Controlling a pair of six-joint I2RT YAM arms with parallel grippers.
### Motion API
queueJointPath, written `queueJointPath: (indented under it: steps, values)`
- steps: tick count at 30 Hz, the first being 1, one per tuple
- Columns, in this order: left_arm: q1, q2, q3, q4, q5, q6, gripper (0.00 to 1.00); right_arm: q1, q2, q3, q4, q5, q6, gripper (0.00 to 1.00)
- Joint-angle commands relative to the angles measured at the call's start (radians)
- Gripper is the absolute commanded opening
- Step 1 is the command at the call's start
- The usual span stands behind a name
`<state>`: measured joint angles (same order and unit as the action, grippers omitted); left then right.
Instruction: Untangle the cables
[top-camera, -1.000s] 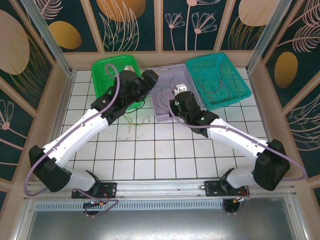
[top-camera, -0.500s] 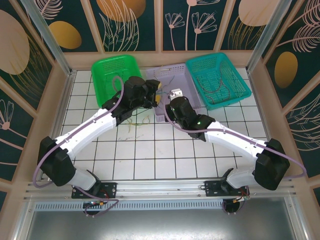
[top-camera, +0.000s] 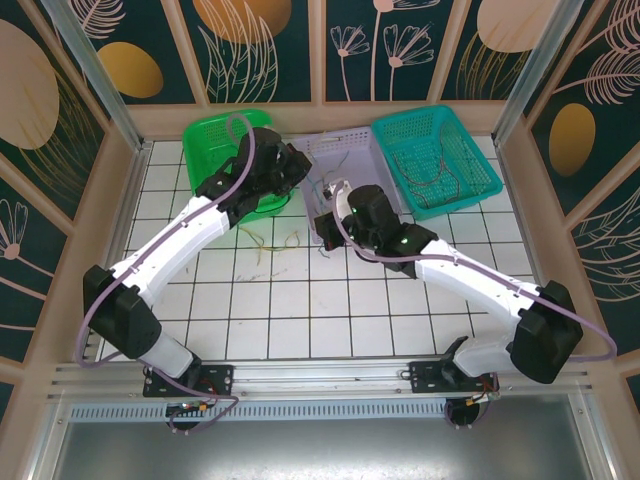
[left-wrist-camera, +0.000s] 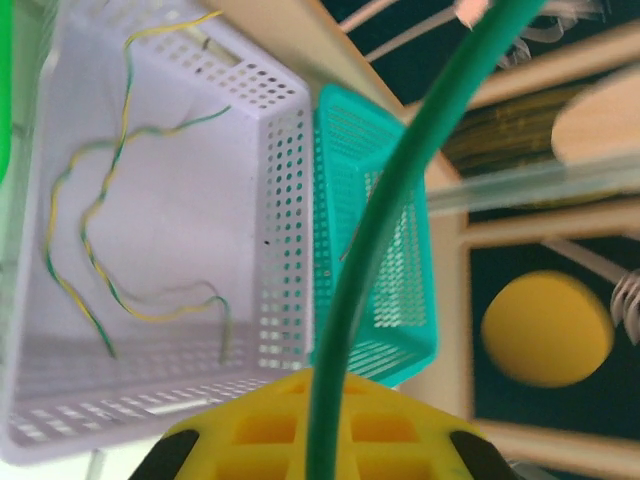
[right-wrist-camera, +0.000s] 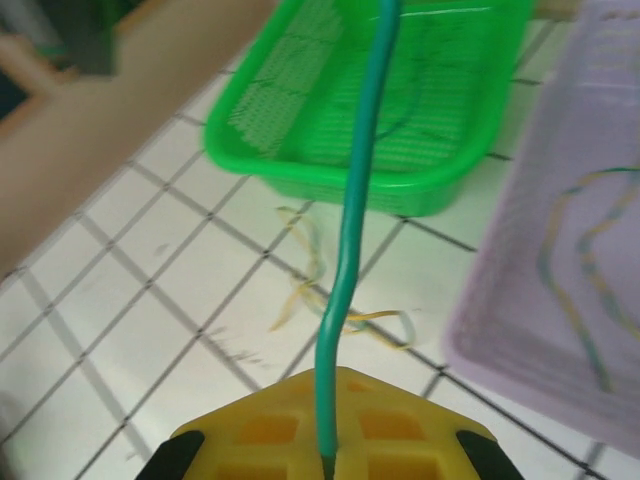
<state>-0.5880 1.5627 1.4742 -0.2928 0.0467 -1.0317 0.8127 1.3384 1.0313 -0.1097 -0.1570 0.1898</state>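
The left gripper (left-wrist-camera: 318, 445), at the bottom edge of its wrist view, is pinched on a green cable (left-wrist-camera: 380, 230) rising to the top edge. The right gripper (right-wrist-camera: 325, 445) likewise clamps green cable. Twisted yellow-green cables (left-wrist-camera: 86, 212) lie in the lilac basket (left-wrist-camera: 285, 230) at left. Loose yellow cables (right-wrist-camera: 305, 285) lie mid-frame below the green basket (right-wrist-camera: 280, 160).

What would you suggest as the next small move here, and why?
Probably swing the thin green wire over the green plastic mesh basket and release it. The left tool and right tool both pinch it, it looks lifted clear of the loose yellow wires on the tiles, and that basket sits close by.
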Motion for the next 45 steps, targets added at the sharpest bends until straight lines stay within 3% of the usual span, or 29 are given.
queueJointPath:
  steps: [1,6,7,8,9,13,21,25,28,32,34,36,41,45]
  values:
    - [0.057,-0.014,0.044,0.188,-0.094,0.471,0.00,0.013,0.006,-0.034,-0.218,-0.356,0.003,0.00]
    - [0.062,-0.038,0.014,0.312,-0.073,0.612,0.00,-0.057,0.004,-0.059,-0.159,-0.440,0.091,0.00]
    - [0.062,-0.035,0.022,0.317,-0.066,0.604,0.09,-0.081,0.003,-0.059,-0.143,-0.446,0.119,0.00]
    - [0.062,-0.036,0.030,0.319,-0.049,0.583,0.37,-0.113,0.005,-0.054,-0.127,-0.460,0.151,0.00]
    - [0.062,-0.038,0.033,0.322,-0.026,0.560,0.51,-0.145,0.006,-0.049,-0.103,-0.484,0.182,0.00]
    - [0.063,-0.067,0.035,0.274,-0.039,0.438,0.77,-0.233,0.001,-0.033,-0.036,-0.546,0.270,0.00]
    - [0.062,-0.152,-0.009,0.108,-0.021,0.292,0.76,-0.348,0.020,0.015,-0.002,-0.591,0.378,0.00]
    - [0.062,-0.213,-0.147,0.209,0.065,0.198,0.63,-0.355,0.035,0.056,-0.012,-0.560,0.378,0.00]
    - [0.056,-0.191,-0.193,0.247,0.149,0.067,0.59,-0.354,0.059,0.091,-0.037,-0.510,0.380,0.00]
    - [0.043,-0.217,-0.252,0.241,0.073,-0.036,0.57,-0.347,0.130,0.184,-0.043,-0.442,0.438,0.00]
    - [0.042,-0.243,-0.250,0.197,-0.012,-0.016,0.58,-0.333,0.175,0.250,-0.026,-0.414,0.473,0.00]
    - [0.042,-0.254,-0.243,0.192,-0.029,0.038,0.58,-0.318,0.231,0.330,-0.028,-0.398,0.502,0.00]
    - [0.043,-0.211,-0.247,0.253,0.177,0.293,0.49,-0.302,0.373,0.511,-0.098,-0.377,0.578,0.00]
    - [0.037,-0.228,-0.337,0.307,0.244,0.533,0.50,-0.296,0.448,0.648,-0.166,-0.406,0.629,0.00]
